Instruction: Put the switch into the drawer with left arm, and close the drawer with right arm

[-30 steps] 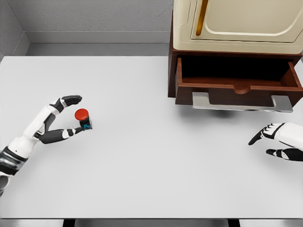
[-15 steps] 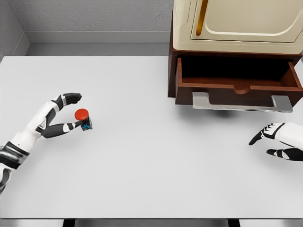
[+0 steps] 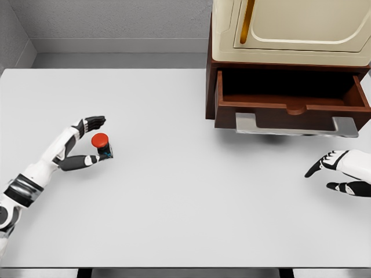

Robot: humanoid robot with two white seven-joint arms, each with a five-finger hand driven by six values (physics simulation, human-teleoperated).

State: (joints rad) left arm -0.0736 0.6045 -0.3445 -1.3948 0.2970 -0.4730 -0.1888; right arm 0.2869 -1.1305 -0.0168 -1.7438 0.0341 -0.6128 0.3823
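Since 1 second ago the left hand has closed in around the red-capped switch, fingers spread (thumb touching its base); right hand rests open.

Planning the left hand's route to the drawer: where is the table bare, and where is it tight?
Bare table lies between the switch at the left hand and the open drawer. Tight only under the drawer front, near the right hand.

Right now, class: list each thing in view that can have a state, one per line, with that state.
drawer: pulled open, empty
cabinet door: closed
switch: standing on the table, not lifted
left hand: open, fingers around the switch
right hand: open, idle, holding nothing
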